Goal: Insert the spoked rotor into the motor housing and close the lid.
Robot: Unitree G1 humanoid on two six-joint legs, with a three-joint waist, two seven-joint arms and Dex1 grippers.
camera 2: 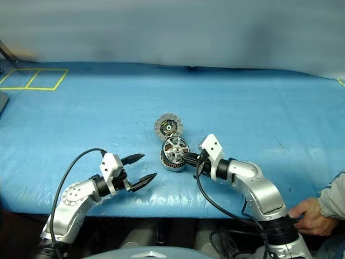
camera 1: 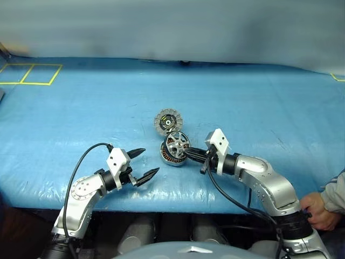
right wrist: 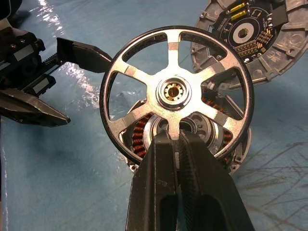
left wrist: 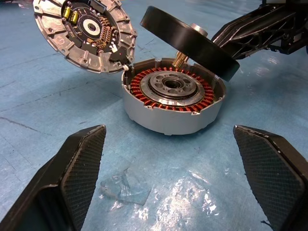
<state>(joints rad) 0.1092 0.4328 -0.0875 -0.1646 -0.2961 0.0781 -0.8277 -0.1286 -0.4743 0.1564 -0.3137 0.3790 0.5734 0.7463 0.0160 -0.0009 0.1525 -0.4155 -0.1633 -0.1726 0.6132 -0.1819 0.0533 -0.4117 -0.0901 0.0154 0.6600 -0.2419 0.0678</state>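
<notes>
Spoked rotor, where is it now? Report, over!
Right tool shut on spoked rotor, tilted above motor housing. Left tool open, empty. Lid open. Nothing in the way.

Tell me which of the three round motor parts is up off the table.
The spoked rotor, pinched in the right gripper over the motor housing; housing and lid aren't held.

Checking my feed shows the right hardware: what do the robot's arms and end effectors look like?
Both arms are built of rounded silver-grey metal segments with black joints. Each wrist carries a white angular block. A black cable loops along each arm. The left end effector has two tapered black fingers whose inner pads show a fine cross-hatched texture. The right end effector has the same black fingers.
</notes>
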